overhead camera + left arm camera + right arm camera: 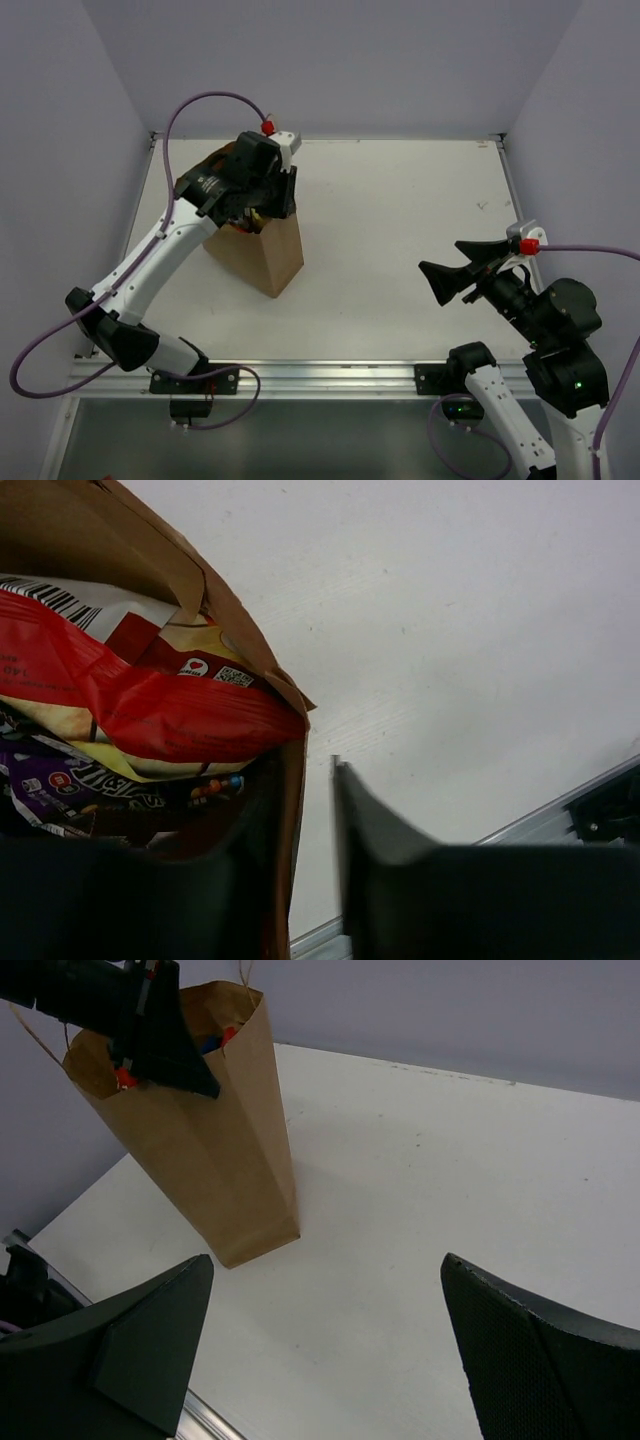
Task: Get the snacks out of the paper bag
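Observation:
The brown paper bag (pixel 268 255) stands upright at the table's left, also seen in the right wrist view (pixel 220 1150). My left gripper (pixel 252 212) is at its open top and straddles the right wall: one finger inside, one outside, slightly open, with a gap between the outer finger and the paper. Inside the bag lie a red-white chip bag (pixel 150 705) and, under it, dark candy wrappers (pixel 70 780); other snacks are hidden. My right gripper (pixel 440 282) is wide open and empty above the table at the right (pixel 325 1265).
An aluminium rail (pixel 330 375) runs along the table's front edge and shows in the left wrist view (pixel 560 815). Pale walls close in the table at the back and both sides. The bag's twine handle (pixel 35 1035) loops off its far rim.

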`<state>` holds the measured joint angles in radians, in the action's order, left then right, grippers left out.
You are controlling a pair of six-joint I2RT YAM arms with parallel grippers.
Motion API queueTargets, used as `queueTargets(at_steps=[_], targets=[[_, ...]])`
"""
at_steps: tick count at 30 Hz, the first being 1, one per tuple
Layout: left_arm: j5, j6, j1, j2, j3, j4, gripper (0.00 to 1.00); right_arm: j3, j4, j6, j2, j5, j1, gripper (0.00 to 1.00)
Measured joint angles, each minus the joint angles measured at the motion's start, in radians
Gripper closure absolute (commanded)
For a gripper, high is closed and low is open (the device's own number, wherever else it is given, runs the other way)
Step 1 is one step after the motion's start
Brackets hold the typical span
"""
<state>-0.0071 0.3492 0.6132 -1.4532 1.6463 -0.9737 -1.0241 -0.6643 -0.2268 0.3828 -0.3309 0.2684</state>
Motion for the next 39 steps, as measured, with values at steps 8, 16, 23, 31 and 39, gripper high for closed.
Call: queueTargets(at_steps=[8, 16, 23, 31, 39], targets=[[-0.091, 0.105, 0.013, -0.003, 0.22, -0.048, 0.12, 0.001, 0.0, 0.0, 0.0, 0.0, 0.0, 0.01], [-0.352, 0.296, 0.013, 0.308, 0.106, 0.027, 0.13, 0.002, 0.0, 0.003, -0.004, 0.0, 0.0, 0.01], [-0.633, 0.377, 0.011, 0.389, 0.098, -0.096, 0.13, 0.011, 0.003, 0.003, -0.013, 0.0, 0.009, 0.01], [-0.739, 0.361, -0.14, 0.317, -0.039, -0.165, 0.1, 0.018, 0.004, 0.003, -0.024, 0.0, 0.021, 0.01], [-0.651, 0.301, -0.303, 0.281, -0.106, -0.089, 0.22, 0.029, 0.006, 0.005, -0.05, 0.01, 0.035, 0.01]])
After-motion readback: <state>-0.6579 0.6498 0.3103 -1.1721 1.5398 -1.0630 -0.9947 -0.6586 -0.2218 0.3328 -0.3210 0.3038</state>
